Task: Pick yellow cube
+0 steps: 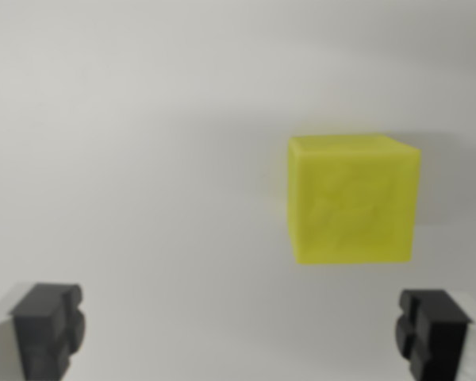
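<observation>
**Jaws wide, cube not held**

Jaws of the gripper (240, 337) stand wide apart, with nothing between them; the two dark fingertips (49, 327) sit at the bottom corners of the wrist view. A blurred yellow cube (352, 198) rests on a plain white surface (135, 159), above the fingertips and toward the wrist view's right.

A bare test bench, by every sign a lab or robot workcell, seen from my wrist: a plain, unmarked white surface (143, 159) fills the whole picture, evenly lit, with only soft grey shadows across it. No furniture, wall or household clutter shows. The single prop is a yellow cube (353, 198), its faces plain and slightly blurred. My own black fingertips (47, 329) frame the bottom corners. More than that I cannot tell.
</observation>
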`<state>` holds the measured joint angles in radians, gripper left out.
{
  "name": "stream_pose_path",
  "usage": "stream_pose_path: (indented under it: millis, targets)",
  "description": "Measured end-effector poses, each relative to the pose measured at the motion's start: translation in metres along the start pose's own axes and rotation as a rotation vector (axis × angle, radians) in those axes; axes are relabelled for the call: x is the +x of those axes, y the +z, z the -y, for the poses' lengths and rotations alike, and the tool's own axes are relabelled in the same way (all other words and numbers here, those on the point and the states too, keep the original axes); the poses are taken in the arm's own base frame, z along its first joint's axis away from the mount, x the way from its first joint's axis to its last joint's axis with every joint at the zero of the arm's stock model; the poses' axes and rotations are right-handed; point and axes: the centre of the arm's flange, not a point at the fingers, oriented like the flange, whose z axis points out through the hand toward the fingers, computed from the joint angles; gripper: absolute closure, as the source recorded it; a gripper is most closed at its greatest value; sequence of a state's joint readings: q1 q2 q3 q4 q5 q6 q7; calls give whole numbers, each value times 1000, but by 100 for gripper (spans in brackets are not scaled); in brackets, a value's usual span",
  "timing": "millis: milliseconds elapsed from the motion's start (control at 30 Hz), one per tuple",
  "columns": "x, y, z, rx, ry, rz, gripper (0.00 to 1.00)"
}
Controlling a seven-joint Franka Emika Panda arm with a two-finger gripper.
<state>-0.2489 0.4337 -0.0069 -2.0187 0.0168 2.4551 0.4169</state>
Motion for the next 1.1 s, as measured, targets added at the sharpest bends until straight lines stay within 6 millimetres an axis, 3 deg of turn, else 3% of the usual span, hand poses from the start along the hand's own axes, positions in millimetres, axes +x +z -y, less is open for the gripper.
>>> stream_pose_path:
  millis: [1100]
  targets:
    - [33,78,-38,-7,-67,2,0]
